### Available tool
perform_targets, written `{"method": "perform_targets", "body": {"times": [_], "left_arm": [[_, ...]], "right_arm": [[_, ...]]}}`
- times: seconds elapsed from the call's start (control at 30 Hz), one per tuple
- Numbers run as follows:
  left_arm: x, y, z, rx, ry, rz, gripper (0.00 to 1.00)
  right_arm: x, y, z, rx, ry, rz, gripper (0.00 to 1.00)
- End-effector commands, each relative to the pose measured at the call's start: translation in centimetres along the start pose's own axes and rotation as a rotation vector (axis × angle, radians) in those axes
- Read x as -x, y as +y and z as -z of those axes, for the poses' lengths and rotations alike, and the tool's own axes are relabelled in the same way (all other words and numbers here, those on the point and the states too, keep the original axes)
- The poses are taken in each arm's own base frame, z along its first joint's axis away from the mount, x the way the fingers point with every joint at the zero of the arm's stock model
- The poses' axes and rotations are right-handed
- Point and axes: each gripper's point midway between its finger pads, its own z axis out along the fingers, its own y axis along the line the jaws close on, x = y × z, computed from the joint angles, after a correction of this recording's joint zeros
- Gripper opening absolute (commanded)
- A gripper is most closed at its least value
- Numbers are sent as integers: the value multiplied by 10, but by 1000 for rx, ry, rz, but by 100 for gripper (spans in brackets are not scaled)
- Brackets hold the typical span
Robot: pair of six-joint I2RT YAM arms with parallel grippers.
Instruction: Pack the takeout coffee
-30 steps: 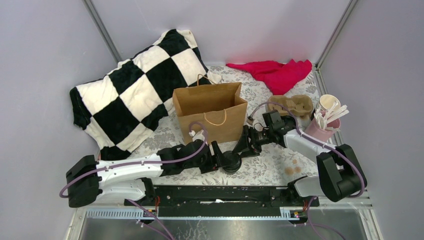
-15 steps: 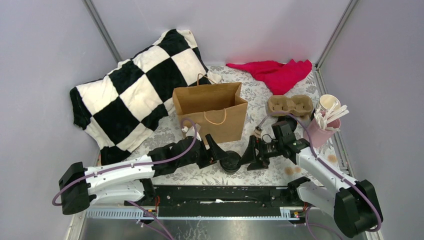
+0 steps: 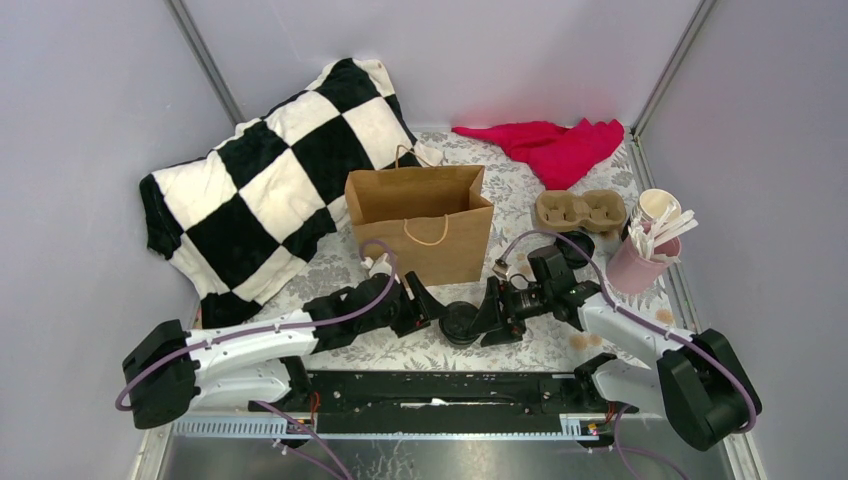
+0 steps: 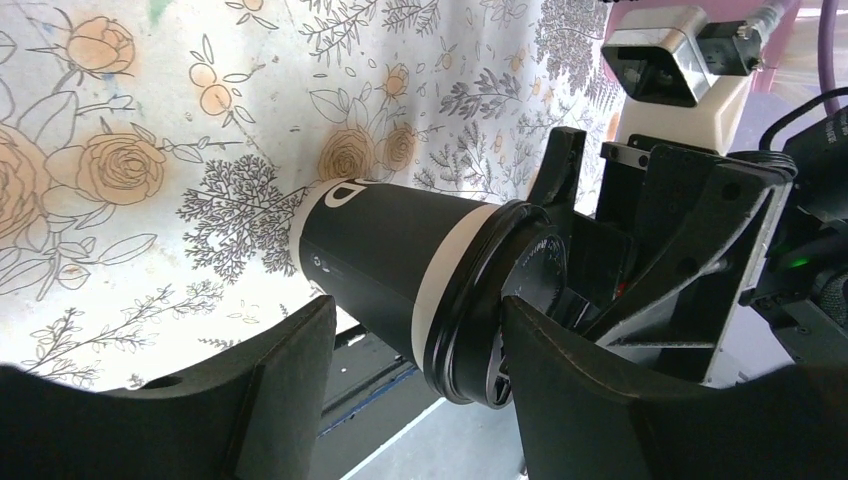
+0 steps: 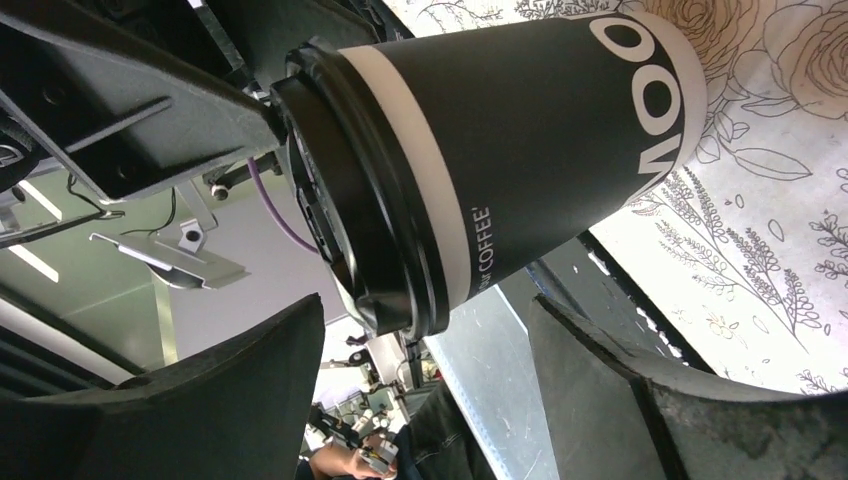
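One takeout coffee cup (image 3: 462, 322), black with a black lid and a white band, stands upright on the floral tablecloth in front of the brown paper bag (image 3: 420, 215). My left gripper (image 3: 440, 312) reaches it from the left. In the left wrist view its two fingertips are near the cup (image 4: 400, 260) but still apart, so the left gripper (image 4: 418, 310) is not yet shut on it. My right gripper (image 3: 490, 318) faces the cup from the right. In the right wrist view the cup (image 5: 520, 140) sits beyond the spread fingers of the right gripper (image 5: 428, 305), untouched.
The bag stands open-topped behind the cup. A cardboard cup carrier (image 3: 580, 210), a white paper cup (image 3: 657, 205) and a pink cup of stirrers (image 3: 635, 262) sit at the right. A red cloth (image 3: 550, 145) and a checkered pillow (image 3: 270, 180) lie at the back.
The right gripper let go of the cup, drew back to the right, then came back close with its jaws apart. The left fingers narrowed near the cup. The cup stayed in place.
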Motion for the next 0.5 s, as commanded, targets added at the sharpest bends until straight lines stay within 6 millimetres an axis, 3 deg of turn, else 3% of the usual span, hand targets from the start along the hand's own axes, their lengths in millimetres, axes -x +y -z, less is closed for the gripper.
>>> {"method": "perform_targets", "body": {"times": [0.0,0.1,0.23,0.47], "left_arm": [[-3,-13,-4,-58,17,0,66],[-6,-7,-5,-38,25,-11,68],[-9,15,-5,26,28,6,62],[-23,74,-9,174,65,36,57]], "right_arm": [[-1,1,-4,37,19,19,79],[-3,-7,-6,29,19,16,75],[-2,-21,-12,22,-8,22,71],[-3,-81,-27,-100,-79,-84,67]]}}
